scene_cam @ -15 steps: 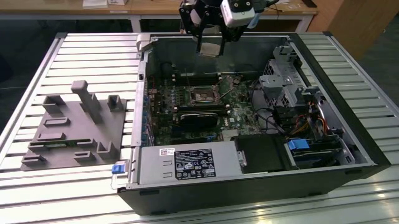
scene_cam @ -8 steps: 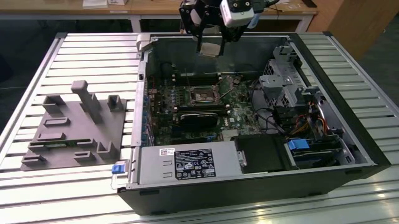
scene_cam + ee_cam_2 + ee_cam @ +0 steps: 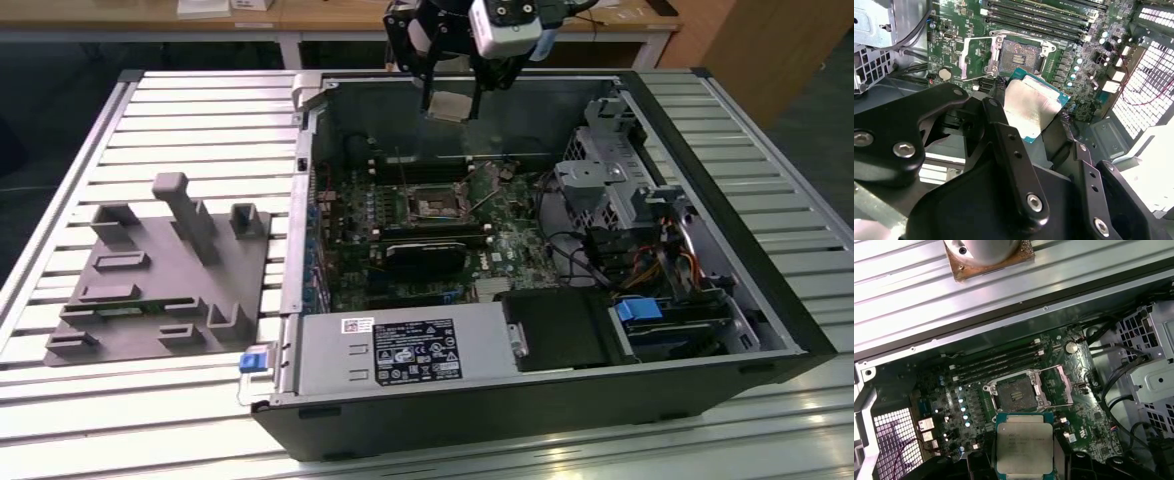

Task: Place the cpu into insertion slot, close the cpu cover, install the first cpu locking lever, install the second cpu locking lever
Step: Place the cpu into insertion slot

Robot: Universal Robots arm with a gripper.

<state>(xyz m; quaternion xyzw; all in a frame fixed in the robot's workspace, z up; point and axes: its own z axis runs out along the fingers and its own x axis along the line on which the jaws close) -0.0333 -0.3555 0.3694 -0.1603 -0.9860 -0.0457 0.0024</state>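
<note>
Black two-fingered hand point(image 3: 450, 98) clamped on the edges of the small flat silver-topped square cpu point(image 3: 1024, 447), mid-air above the dark-framed square insertion slot point(image 3: 1015, 391). Thin silvery cpu cover point(image 3: 1056, 385) lies open beside it. Judgement: square chip to frame, keep level, descend straight, no sliding.
</note>
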